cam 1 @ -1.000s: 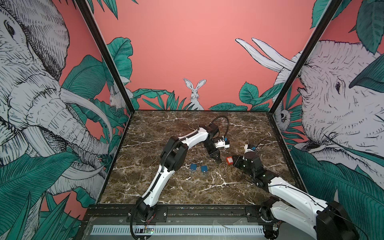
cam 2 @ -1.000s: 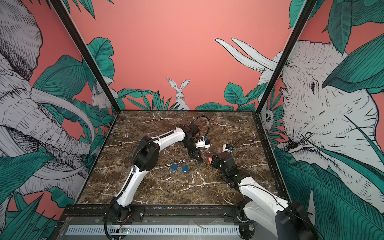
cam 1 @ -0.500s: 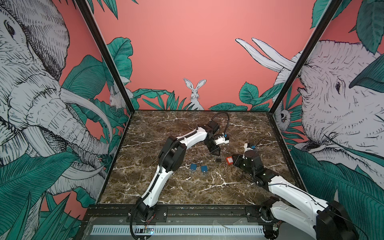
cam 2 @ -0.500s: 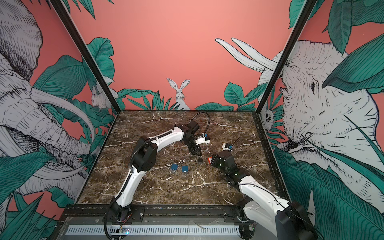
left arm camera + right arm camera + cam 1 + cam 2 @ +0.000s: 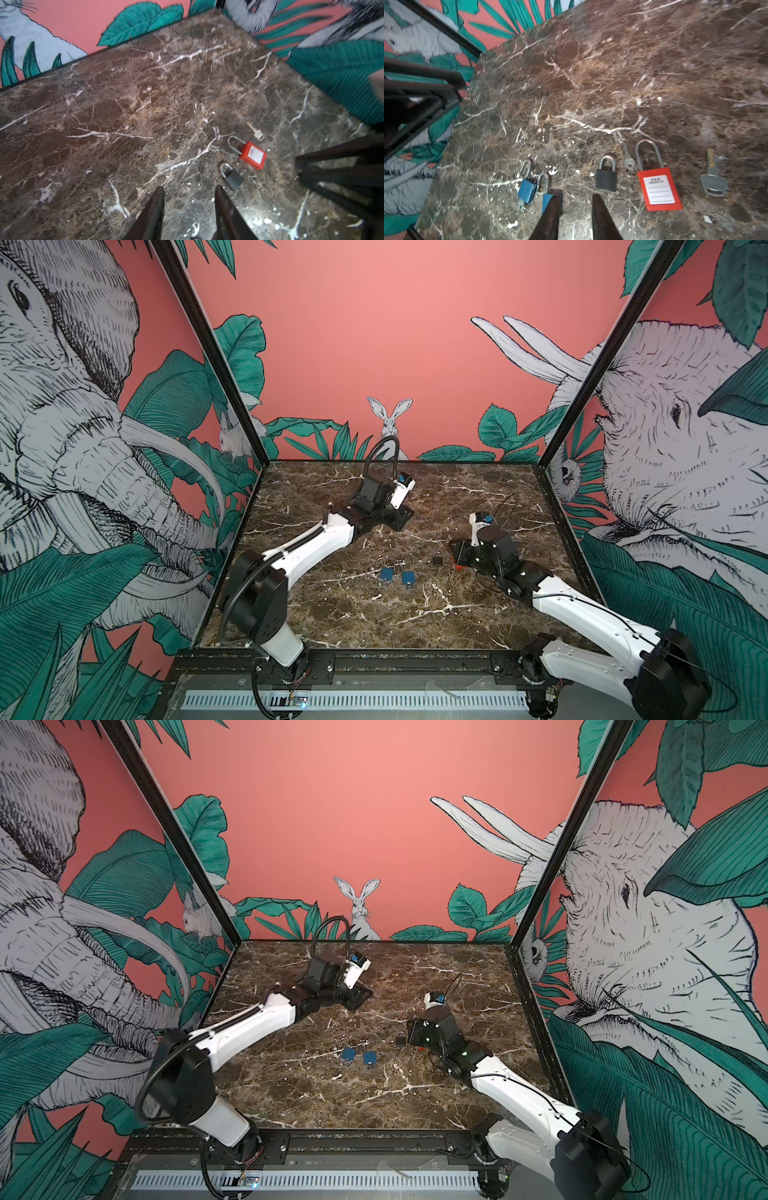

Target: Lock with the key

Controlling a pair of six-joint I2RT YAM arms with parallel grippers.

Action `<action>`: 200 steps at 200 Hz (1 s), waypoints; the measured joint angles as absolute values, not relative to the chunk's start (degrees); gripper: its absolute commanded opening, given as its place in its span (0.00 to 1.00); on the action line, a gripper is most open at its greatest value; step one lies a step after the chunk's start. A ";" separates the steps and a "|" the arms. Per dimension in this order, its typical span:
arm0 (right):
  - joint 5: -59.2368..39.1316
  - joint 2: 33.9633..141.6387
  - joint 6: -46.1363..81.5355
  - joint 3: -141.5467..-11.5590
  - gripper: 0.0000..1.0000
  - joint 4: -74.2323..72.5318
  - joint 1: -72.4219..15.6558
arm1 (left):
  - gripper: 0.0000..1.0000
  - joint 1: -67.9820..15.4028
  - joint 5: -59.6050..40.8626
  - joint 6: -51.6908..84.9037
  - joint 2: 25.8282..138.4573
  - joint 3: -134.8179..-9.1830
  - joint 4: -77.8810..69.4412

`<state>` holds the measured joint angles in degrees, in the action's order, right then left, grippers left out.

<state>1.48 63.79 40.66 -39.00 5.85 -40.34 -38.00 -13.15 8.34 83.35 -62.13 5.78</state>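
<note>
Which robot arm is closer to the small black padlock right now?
Right. The right gripper hangs just beside the black padlock, on its right in both top views, with its jaws open. The left gripper is farther off, behind the padlock and to its left, well apart from it.

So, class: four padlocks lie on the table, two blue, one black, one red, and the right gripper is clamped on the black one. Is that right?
No. The right gripper grips nothing: the right wrist view shows its jaws apart over bare table, with the black padlock lying free beside them. The rest stands.
</note>
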 measured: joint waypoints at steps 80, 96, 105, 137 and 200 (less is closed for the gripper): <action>1.43 72.47 39.66 -45.76 0.42 19.99 -51.09 | 0.62 -46.26 -0.32 18.81 65.41 -40.38 11.53; 3.27 74.67 40.53 -45.76 0.48 20.53 -52.64 | 0.69 -46.06 0.60 21.91 60.40 -35.40 11.73; 4.10 76.29 40.91 -45.87 0.50 20.47 -53.80 | 0.74 -46.06 0.84 23.07 57.52 -33.17 11.35; 5.91 82.94 42.04 -48.51 0.52 20.10 -56.90 | 0.78 -45.60 1.30 26.83 48.31 -26.65 7.44; 9.47 91.96 43.27 -56.55 0.53 19.90 -57.98 | 0.78 -37.67 -1.67 30.92 44.62 -22.39 2.37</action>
